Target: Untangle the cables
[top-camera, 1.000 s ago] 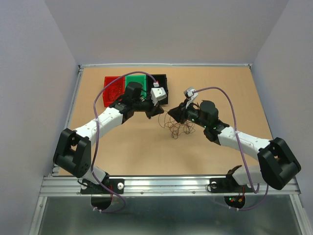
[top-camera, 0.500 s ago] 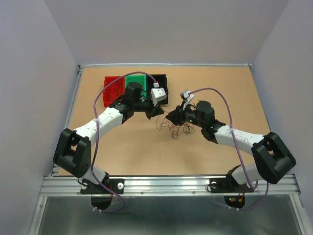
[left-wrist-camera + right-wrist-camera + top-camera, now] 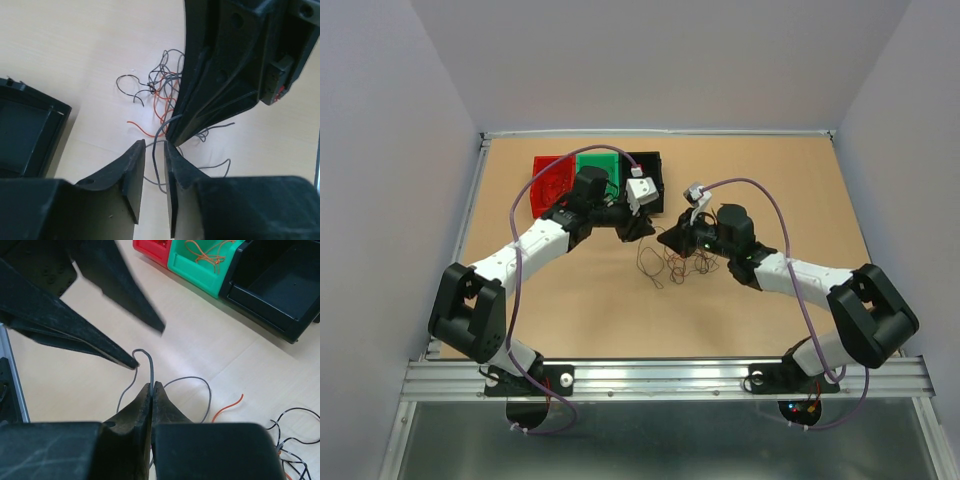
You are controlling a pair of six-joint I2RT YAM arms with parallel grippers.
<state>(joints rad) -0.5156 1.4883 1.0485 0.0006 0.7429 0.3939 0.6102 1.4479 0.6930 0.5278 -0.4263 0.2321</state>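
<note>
The cables [image 3: 678, 262] are a small tangle of thin brown, orange-red and dark wires on the table between my two grippers. My right gripper [image 3: 667, 240] [image 3: 152, 385] is shut on a thin grey wire [image 3: 150, 362] that loops up out of its tips. My left gripper [image 3: 648, 231] [image 3: 154, 146] is open, tip to tip with the right one, and the same grey wire [image 3: 155, 160] runs through the gap between its jaws. In the left wrist view the rest of the tangle [image 3: 160, 92] lies on the table beyond, partly hidden by the right gripper's fingers [image 3: 200, 100].
Red [image 3: 553, 180], green [image 3: 600, 168] and black [image 3: 652, 172] bins stand in a row at the back, just behind the left gripper. The green bin [image 3: 200, 262] holds orange wires. An orange-red wire [image 3: 227, 407] of the tangle lies below the right gripper.
My right gripper has moved left to meet the left gripper's tips, and the grey wire's loop hangs differently. The left arm has barely moved.
</note>
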